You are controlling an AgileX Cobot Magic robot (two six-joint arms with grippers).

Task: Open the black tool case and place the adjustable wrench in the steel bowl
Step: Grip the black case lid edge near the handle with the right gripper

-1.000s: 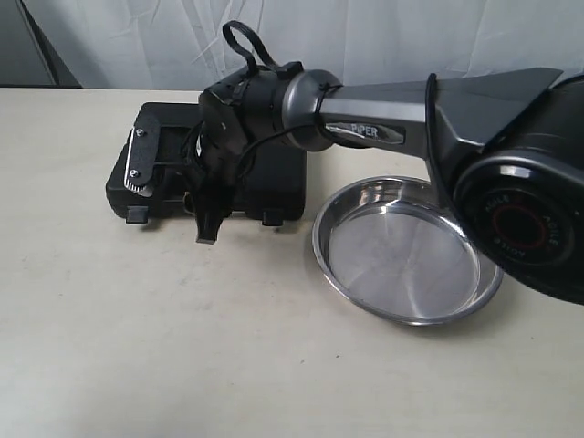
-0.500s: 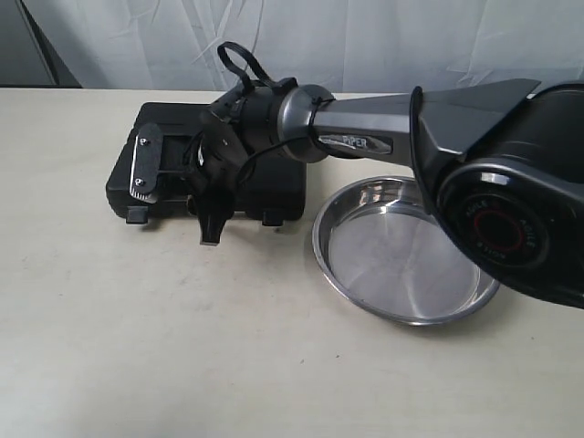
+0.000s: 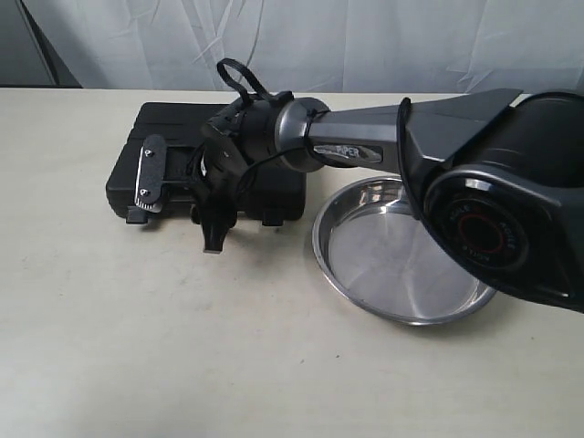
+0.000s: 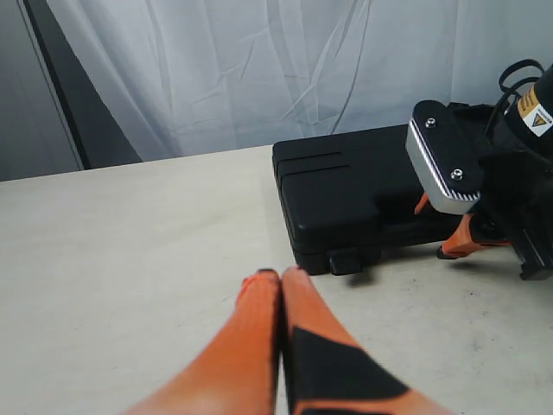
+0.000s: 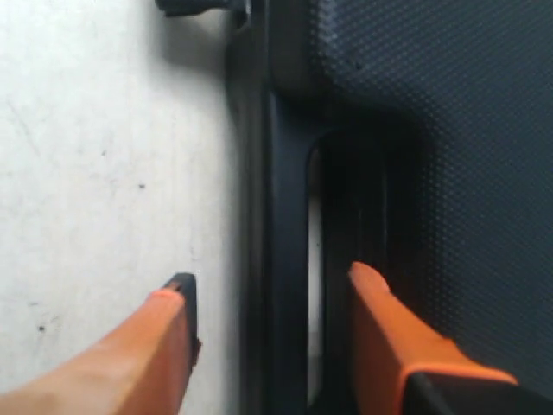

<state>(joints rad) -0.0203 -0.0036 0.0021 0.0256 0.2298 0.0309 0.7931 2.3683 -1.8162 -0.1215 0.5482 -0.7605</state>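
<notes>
On the table point(image 3: 182, 347), the right gripper point(image 5: 270, 278) is brought lower, spread seemingly astride the handle point(image 5: 281, 216) of the case point(image 3: 169, 119) for opening; left gripper point(image 4: 281, 277) clenched.

1. The dark grey right arm point(image 3: 365, 141) crosses over the shut rectangular black moulded-plastic tool case point(image 3: 169, 120), barring its lid from above.
2. That arm also overhangs part of the wide shiny steel bowl point(image 3: 392, 265).
3. The pale tabletop point(image 3: 182, 347) in front lies open.
</notes>
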